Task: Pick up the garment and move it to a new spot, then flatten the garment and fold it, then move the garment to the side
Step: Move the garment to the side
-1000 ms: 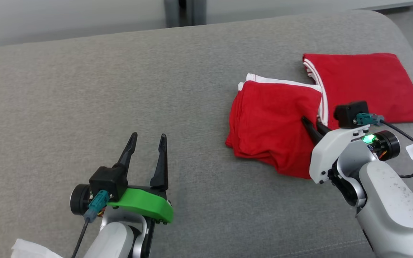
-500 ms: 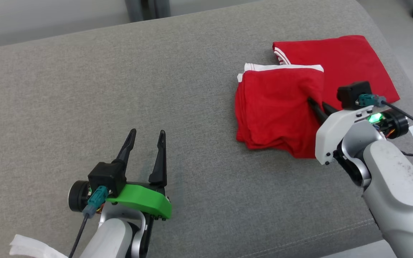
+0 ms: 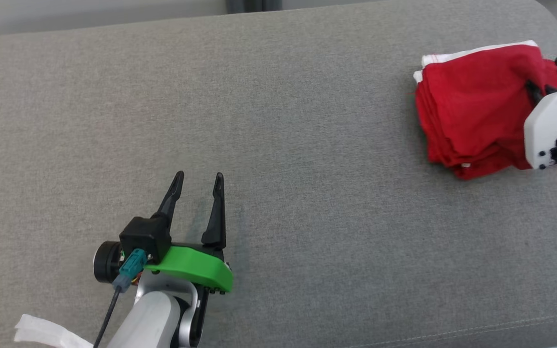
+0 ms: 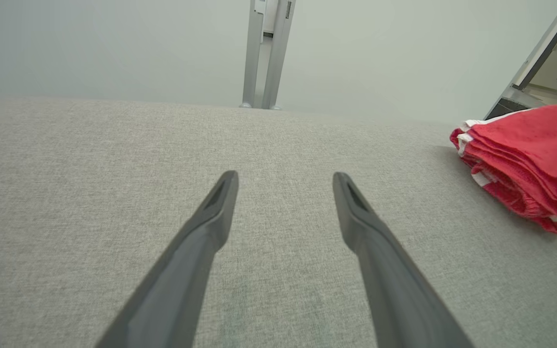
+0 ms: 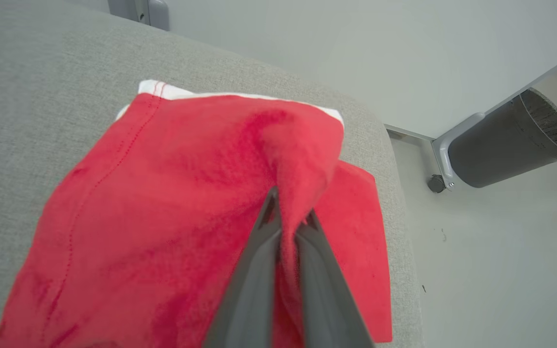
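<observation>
Right gripper [image 5: 290, 209], fingers pressed together, pinching a raised fold of the red garment [image 5: 172, 208] near its right edge. The garment, folded in layers with white trim at its far edge, lies at the right end of the grey cushion [image 3: 307, 145]; a flat red cloth [image 5: 358, 227] lies under it at the cushion's edge. Left gripper [image 3: 199, 176], fingers spread and holding nothing, sits over bare cushion, well apart from the garment.
</observation>
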Available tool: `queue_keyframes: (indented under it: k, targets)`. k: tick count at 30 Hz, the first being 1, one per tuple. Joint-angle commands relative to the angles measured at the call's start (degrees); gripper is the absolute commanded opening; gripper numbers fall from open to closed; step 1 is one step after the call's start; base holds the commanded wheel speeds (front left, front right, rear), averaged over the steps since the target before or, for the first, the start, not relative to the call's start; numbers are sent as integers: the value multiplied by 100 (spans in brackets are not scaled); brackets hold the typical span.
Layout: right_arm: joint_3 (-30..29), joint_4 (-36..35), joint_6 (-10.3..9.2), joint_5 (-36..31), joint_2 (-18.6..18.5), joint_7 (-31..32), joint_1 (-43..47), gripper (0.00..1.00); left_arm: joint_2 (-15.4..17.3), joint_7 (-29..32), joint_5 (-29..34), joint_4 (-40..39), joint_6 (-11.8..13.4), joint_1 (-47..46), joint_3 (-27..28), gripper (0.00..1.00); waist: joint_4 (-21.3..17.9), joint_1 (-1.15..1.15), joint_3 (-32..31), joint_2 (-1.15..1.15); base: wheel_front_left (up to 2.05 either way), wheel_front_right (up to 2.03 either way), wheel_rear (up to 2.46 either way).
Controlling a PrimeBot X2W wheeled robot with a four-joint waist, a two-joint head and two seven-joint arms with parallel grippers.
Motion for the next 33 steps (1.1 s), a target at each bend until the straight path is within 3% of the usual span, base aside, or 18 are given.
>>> queue_keyframes:
  k: [1,8,18,19,20,21,33]
  targets:
    - [8,163,-3,-57,-134,-36,-123,0,22,-6,3,10,-3,-99,-5,100,218,0,148,0,0,0,0]
    - [-132,974,-6,-264,-496,-115,-545,0,82,-13,22,-24,28,-179,-6,100,510,0,345,0,0,0,0]
    - [-430,1772,-7,-421,-515,-383,-652,0,107,-29,27,-70,58,-237,-30,100,613,0,492,0,0,0,0]
    - [-502,1852,-7,-443,-496,-431,-640,21,111,-25,28,-73,62,-238,-32,100,607,0,497,0,0,0,0]
    - [-592,1945,-6,-495,-464,-498,-626,75,115,-20,27,-72,61,-243,-33,100,598,0,501,0,0,0,0]
    - [-633,2014,-6,-544,-439,-554,-608,100,118,-15,26,-73,66,-249,-35,100,589,0,504,0,0,0,0]
    - [-977,2460,-6,-1075,-7,-1415,-753,100,192,70,4,-99,134,-273,-45,100,399,0,454,0,0,0,0]
